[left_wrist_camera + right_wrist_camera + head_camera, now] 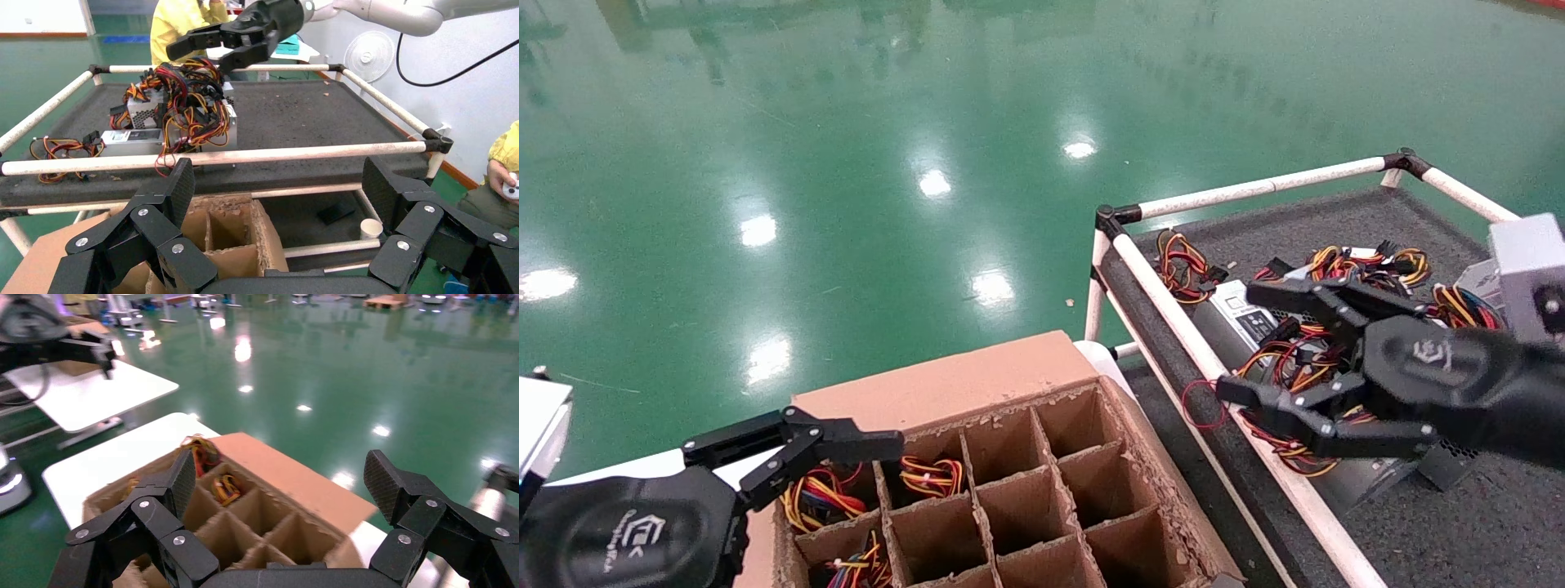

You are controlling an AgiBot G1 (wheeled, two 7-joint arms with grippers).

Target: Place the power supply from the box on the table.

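Note:
The box [944, 384] is a brown carton with ragged dividers. It stands at the lower middle of the head view. Wire bundles of a power supply [932, 476] and of another [817, 498] stick out of its far-left cells; the metal bodies are hidden inside. My left gripper [278, 196] hangs open over the box's left side, one finger [862, 445] above those cells. My right gripper [1242, 343] is open and holds nothing. It hovers above the table [1336, 220], over several power supplies with tangled wires [1344, 263]. In its wrist view the right gripper [281, 484] faces the box [294, 478].
White pipe rails [1173, 318] frame the table, close beside the box. A flat labelled silver unit [131, 141] lies near the rail. The box rests on a white surface [110, 459]. A white cup [370, 228] stands on the lower shelf. Glossy green floor [846, 163] lies beyond.

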